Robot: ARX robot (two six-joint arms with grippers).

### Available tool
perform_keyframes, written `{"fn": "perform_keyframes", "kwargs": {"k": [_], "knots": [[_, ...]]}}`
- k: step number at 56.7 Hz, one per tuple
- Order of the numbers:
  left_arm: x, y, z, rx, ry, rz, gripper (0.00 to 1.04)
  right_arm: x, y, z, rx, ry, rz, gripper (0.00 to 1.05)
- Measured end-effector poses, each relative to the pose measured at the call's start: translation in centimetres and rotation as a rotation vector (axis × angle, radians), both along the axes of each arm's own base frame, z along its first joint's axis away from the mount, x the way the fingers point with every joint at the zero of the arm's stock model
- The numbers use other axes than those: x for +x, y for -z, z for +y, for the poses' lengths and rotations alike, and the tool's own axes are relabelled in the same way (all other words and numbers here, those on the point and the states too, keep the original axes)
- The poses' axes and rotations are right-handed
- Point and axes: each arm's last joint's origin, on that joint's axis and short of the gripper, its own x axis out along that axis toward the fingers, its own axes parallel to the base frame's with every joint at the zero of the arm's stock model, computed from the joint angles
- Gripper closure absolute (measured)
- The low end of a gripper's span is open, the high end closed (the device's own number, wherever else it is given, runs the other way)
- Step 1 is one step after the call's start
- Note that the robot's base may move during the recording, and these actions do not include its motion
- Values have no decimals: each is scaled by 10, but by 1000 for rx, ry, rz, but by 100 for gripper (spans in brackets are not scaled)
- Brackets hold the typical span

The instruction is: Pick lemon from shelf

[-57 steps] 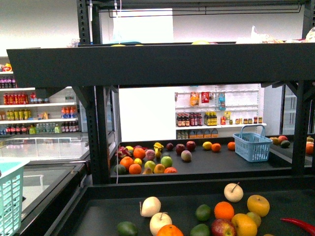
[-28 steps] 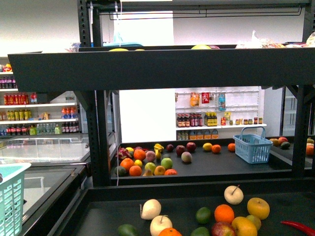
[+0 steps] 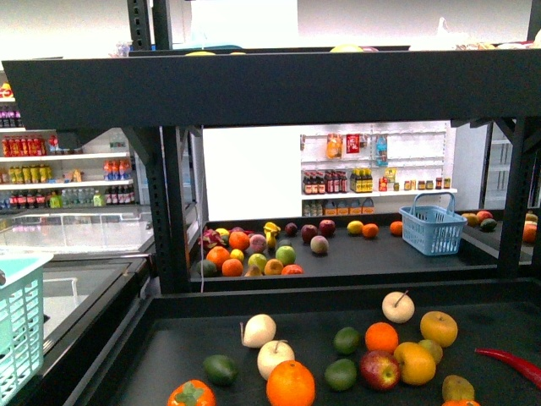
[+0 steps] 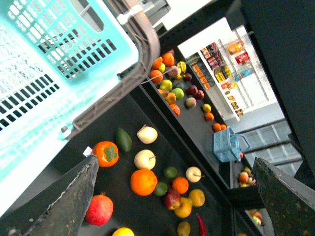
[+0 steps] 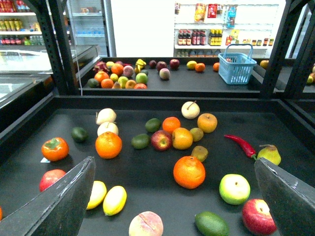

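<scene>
At the far left you have a teal basket [image 3: 17, 334], cut off by the frame in the front view; neither arm shows there at all. From the left wrist the same basket fills much of the picture and hides the left end of the shelf's [image 3: 270, 89] low tier [image 3: 169, 355]. The left claw [image 4: 174, 160] sits close beside the basket, rolled so the tier runs aslant, looking down on the fruit. Its jaws stand wide with nothing between them.

The lemons [image 5: 114, 200] are two yellow ovals lying side by side. You will find them near the tier's front edge, towards its left end, nearer the robot than the persimmon [image 5: 55, 148] and the big orange [image 5: 108, 145]. The front view stops short of them; only the right wrist shows them whole. A yellow shape [image 4: 123, 231] at the rim of the left wrist picture is cut off, so you cannot tell what it is.

The right claw [image 5: 173, 159] is held level at the tier's front edge, facing across the fruit towards the blue basket [image 5: 237, 68] on the far tier. Its jaws are wide and grip nothing. Towards the right edge lies a red chili [image 5: 241, 145], clipped by the frame in the front view. The top tier's rim hides what it carries — only a few yellow tops [image 3: 347, 48], a blue rim and some pale, bag-like things peep over.
</scene>
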Motion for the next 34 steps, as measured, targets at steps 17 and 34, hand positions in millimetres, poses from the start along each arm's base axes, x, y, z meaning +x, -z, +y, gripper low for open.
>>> {"fn": "perform_keyframes", "kwargs": {"k": [17,34], "knots": [[62,3,54,-181,-85,-6,8,0,0,0,0,0,0,7],[108,16,84,-275,-123,-8,8,0,0,0,0,0,0,7]]}}
